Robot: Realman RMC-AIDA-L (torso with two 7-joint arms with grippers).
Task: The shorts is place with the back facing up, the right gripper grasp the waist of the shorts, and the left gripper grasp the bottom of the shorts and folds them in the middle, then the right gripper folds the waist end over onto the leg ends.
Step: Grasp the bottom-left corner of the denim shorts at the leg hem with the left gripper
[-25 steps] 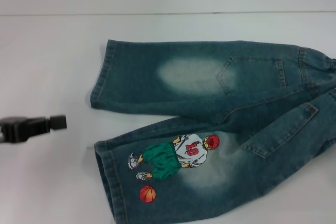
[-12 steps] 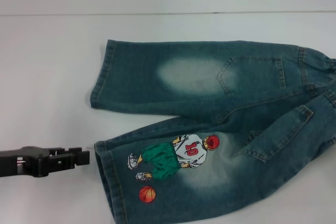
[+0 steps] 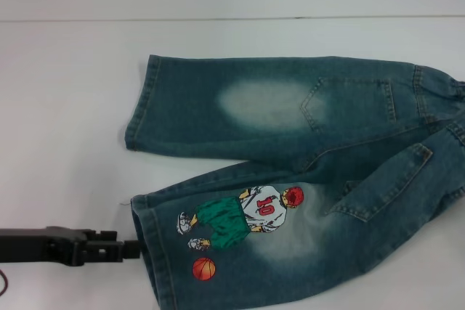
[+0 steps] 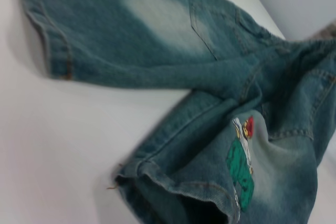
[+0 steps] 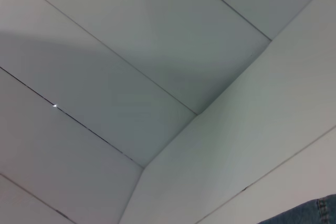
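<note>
The only readable mark is the number 10, in red on the white jersey of the cartoon basketball player print (image 3: 247,215) on the shorts (image 3: 305,179) (seen sideways in the head view, since the figure lies on its side). In the left wrist view the figure's number cannot be made out.
</note>
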